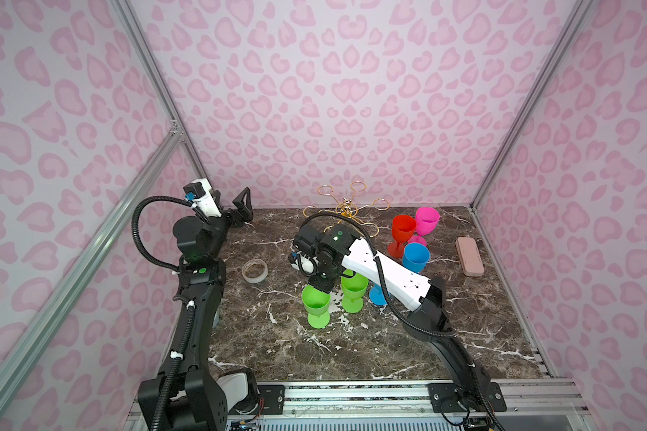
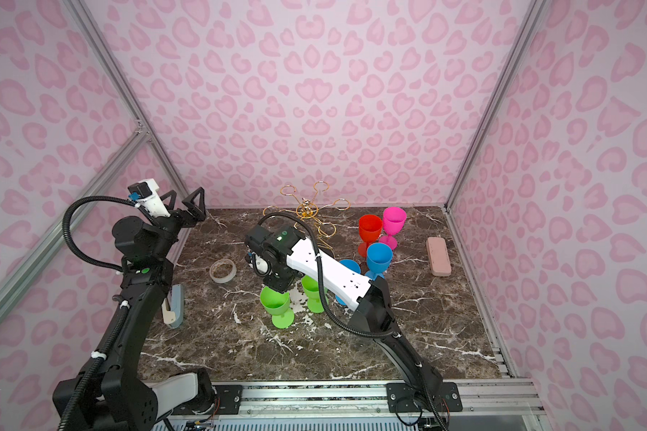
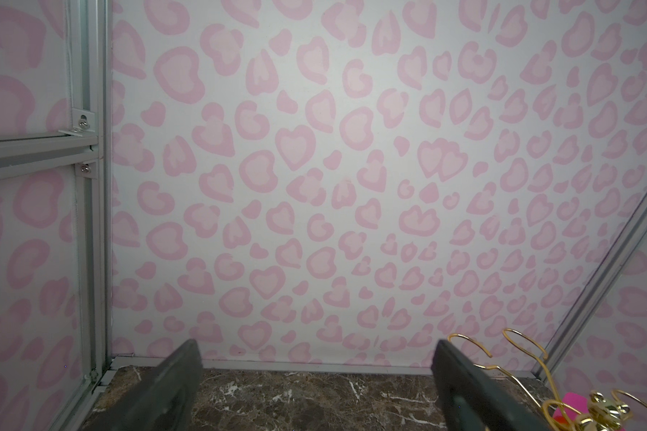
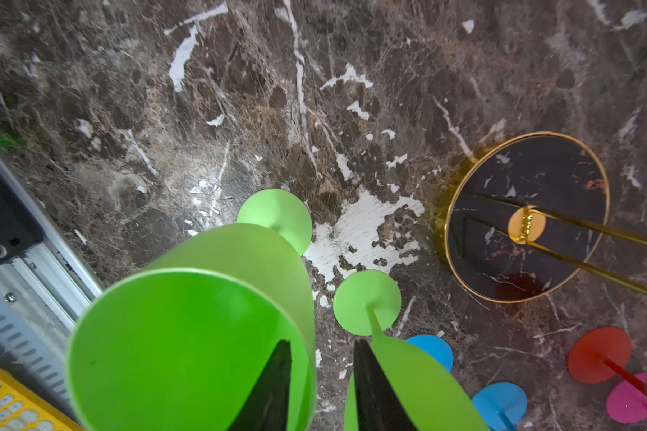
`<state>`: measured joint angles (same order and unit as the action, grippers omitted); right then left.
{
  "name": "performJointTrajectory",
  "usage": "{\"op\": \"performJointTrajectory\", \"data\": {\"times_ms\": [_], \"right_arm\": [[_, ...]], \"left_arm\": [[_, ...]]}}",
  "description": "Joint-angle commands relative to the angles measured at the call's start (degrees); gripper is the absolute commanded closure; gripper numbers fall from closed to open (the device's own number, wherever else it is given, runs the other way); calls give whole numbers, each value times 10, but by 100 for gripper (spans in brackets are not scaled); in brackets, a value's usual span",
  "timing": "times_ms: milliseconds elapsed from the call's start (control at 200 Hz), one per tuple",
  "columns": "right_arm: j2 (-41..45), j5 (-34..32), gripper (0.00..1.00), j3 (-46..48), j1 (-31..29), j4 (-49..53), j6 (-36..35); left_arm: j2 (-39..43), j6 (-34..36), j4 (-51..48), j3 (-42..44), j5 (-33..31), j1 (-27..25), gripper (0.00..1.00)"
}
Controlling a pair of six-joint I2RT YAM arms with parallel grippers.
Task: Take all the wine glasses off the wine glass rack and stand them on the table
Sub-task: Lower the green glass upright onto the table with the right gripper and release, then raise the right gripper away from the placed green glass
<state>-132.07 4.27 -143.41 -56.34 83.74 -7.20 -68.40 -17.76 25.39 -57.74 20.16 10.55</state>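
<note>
Right gripper straddles the green glass rim, one finger inside, jaws slightly apart, apparently not pinching. Glass stands on the table, toward the front edge.
Left wrist: left gripper wide open, empty, at the back-left corner.
Top views: rack by the back edge looks bare, so only backing off is left. Right fingertips are hidden under the wrist there.

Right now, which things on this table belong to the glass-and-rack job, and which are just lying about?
Job: gold rack, bare; near green glass, with the right gripper open astride its rim; far green glass; back blue glass; front blue glass; red glass; pink glass.
Lying about: tape roll; pink case; stapler; yellow calculator.
</note>
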Motion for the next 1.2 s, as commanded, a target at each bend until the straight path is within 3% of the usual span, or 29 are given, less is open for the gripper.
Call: {"op": "performJointTrajectory", "data": {"times_ms": [0, 265, 430, 515, 650, 805, 890, 1050, 1195], "right_arm": [[26, 12, 65, -9, 2, -4, 6], [141, 20, 57, 1, 16, -39, 7], [317, 1, 52, 189, 49, -196, 15], [420, 7, 43, 304, 88, -305, 23], [530, 67, 29, 419, 197, -399, 46], [602, 29, 2, 534, 309, -478, 66], [638, 19, 1, 624, 360, -548, 73], [655, -59, 1, 757, 421, -657, 67], [670, -116, 1, 882, 435, -767, 63]], "left_arm": [[2, 6, 21, 4, 3, 1, 3], [18, 22, 27, 34, 3, 1, 3], [45, 24, 52, 80, -5, 1, 3], [60, 33, 60, 107, -9, 1, 3], [82, 35, 85, 153, -25, -2, 3], [96, 63, 112, 215, -52, -16, 3], [106, 78, 116, 249, -66, -19, 3], [113, 89, 157, 312, -73, -25, 3], [112, 100, 188, 367, -99, -25, 3]]}}
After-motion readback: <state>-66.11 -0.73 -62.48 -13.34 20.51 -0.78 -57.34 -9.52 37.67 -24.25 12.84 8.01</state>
